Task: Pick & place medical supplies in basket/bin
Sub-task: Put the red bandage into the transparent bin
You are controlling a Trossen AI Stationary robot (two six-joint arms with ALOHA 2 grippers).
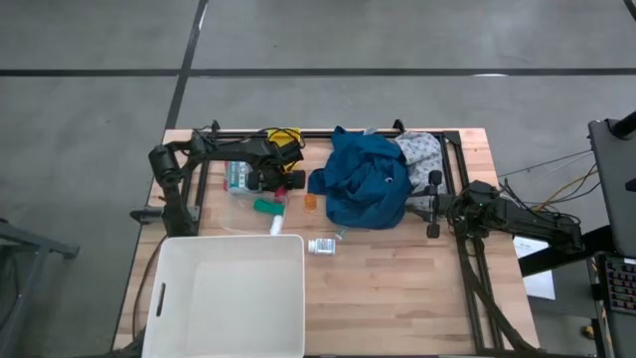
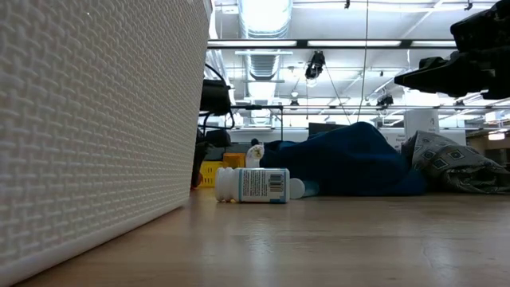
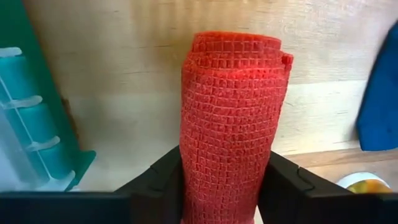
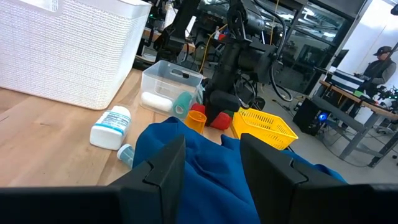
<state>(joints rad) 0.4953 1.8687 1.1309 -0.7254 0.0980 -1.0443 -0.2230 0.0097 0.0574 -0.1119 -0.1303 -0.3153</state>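
White bottle on its side beside white tub

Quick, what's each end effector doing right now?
Left end effector: closed on the red bandage roll.
Right end effector: open, empty, above the blue garment.

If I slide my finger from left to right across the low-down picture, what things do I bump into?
White tub → white bottle lying on its side → blue garment → grey speckled cloth.
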